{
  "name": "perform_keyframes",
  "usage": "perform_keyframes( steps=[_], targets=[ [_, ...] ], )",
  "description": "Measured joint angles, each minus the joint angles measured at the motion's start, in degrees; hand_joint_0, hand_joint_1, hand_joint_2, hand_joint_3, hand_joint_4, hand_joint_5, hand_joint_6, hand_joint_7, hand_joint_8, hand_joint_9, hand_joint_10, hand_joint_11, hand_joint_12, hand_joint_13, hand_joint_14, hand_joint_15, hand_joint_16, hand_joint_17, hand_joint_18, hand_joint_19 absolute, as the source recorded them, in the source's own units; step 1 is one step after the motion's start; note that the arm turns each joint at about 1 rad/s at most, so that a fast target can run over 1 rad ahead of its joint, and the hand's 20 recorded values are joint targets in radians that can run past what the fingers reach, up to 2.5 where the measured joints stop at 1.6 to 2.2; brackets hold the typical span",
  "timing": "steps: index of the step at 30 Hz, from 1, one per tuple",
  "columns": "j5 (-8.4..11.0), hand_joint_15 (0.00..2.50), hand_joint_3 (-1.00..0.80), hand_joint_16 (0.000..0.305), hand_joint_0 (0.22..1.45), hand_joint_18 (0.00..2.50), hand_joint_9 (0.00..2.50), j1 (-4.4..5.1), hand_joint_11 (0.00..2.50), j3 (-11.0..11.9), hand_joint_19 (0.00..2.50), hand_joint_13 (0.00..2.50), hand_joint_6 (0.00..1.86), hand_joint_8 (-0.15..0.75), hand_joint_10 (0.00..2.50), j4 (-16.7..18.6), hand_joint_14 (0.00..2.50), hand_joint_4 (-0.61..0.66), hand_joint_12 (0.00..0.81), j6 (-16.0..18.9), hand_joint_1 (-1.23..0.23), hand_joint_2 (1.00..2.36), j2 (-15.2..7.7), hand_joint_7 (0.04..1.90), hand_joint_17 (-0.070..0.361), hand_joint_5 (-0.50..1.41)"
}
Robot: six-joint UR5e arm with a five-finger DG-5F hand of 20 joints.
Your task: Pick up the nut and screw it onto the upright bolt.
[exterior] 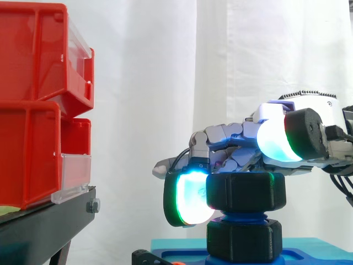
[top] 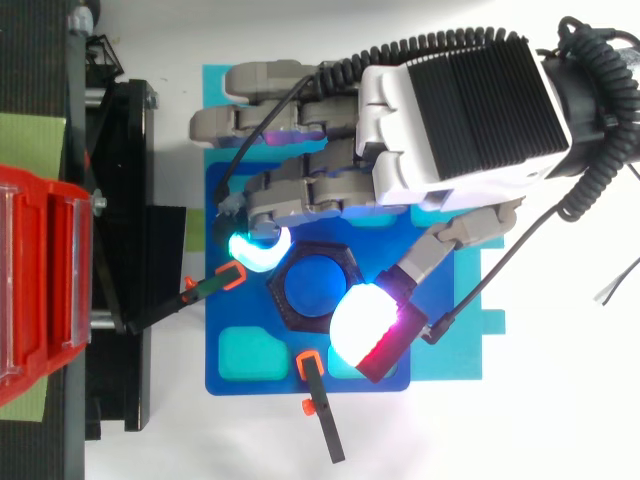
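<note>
- The black hexagonal nut (top: 345, 262) (exterior: 245, 190) sat on the blue upright bolt (top: 315, 287). From above, the bolt's round blue top filled the nut's bore.
- From the side the nut looked thick, matt and flat-faced, and it sat level. A short stretch of blue thread (exterior: 242, 215) showed below it, above a second black hexagonal collar (exterior: 244, 238) at the bolt's foot.
- Bolt and collar rose from a dark blue fixture plate (top: 250, 312) with teal recesses, which lay on a lighter teal sheet (top: 450, 340).
- The robot hand (top: 455, 120) reached in from the right with its palm above the plate and its fingers curled down narrowly around the nut.
- One fingertip (exterior: 187, 199), glowing cyan and green, lay against the nut's side facing the bins, level with the nut.
- The thumb pad (top: 362, 322), glowing white and red from above, sat over the nut's opposite corner, but the nut was not yet held between the two. From the side the thumb appeared slightly higher than the nut.
- The remaining fingers (top: 265, 125) lay bent over the plate's far part, apart from the nut.
- Two black clamp bars with orange tips (top: 228, 278) (top: 312, 365) pointed at the plate's edges.
- Red plastic bins (exterior: 33, 110) stood stacked on a black stand (exterior: 44, 226), well apart from the bolt.
</note>
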Motion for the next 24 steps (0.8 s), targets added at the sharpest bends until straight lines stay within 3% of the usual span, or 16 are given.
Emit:
perform_keyframes(
  steps=[13,24],
  targets=[
    [-0.08,0.00,-0.50,0.029,0.51,0.00,0.63,-0.46,0.00,0.0,0.00,0.27,0.53,0.254,0.00,0.2,0.00,0.18,0.263,0.2,-0.19,1.00,0.0,1.46,0.064,-0.02],
    [-0.56,0.00,-0.50,0.022,0.52,0.09,0.87,-2.82,0.00,0.0,0.00,0.44,0.56,0.233,0.00,0.3,0.00,0.10,0.228,-0.4,-0.25,1.00,0.0,1.44,0.049,0.02]
  ],
)
